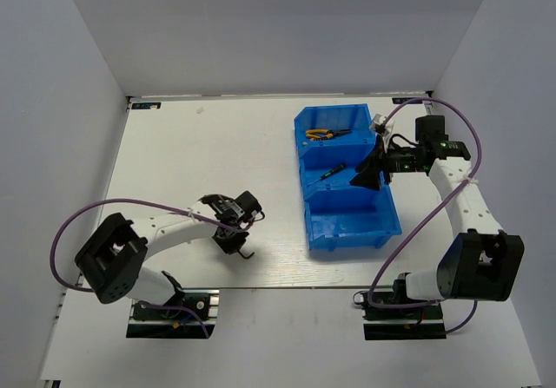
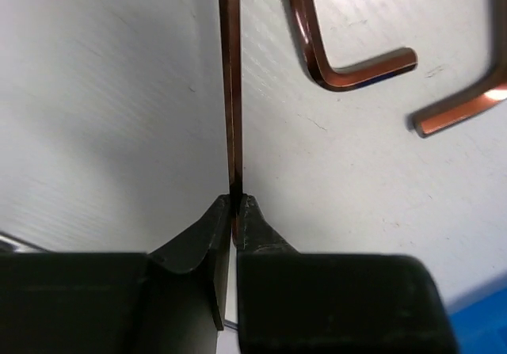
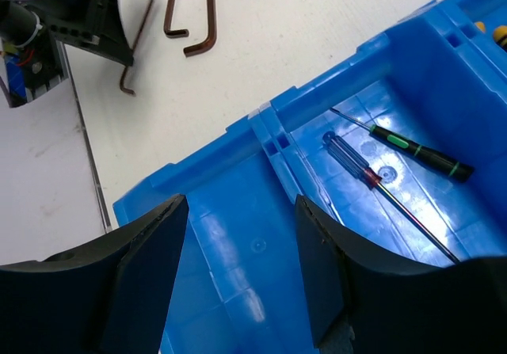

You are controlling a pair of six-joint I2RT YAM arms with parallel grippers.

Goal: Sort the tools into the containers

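Pinching a hex key (image 2: 230, 93) in the left gripper (image 2: 236, 211); right gripper (image 3: 238, 283) spread above the containers (image 3: 214, 164)

Starting nearest, low and left of centre in the top view. Clamping the thin dark shaft of the hex key between fingertips (image 2: 202, 227) pressed nearly together, with nothing but the shaft's own width left in the gap. Rising straight from that pinch to the top edge of the left wrist view, over the white table (image 2: 95, 93). Cannot tell whether lifted clear of the table or resting on it.

Looking a little farther, to the upper right of the same view: a second hex key (image 2: 372, 69) and a third hex key (image 2: 459, 107), both loose on the table, apart from each other and from the pinched one, untouched by either gripper.

Moving on to the right half of the top view: three joined blue containers in a row running away from the arm bases. Hovering above the right side of that row, about level with the middle compartment, with jaws standing wide and gripping nothing; blue floor visible between the fingers (image 3: 150, 275) in the right wrist view. Holding, in the middle compartment, a blue-handled screwdriver (image 3: 352, 160) and a black-handled screwdriver (image 3: 420, 154), just beside each other. Holding, in the farthest compartment, yellow-handled pliers (image 1: 323, 133).
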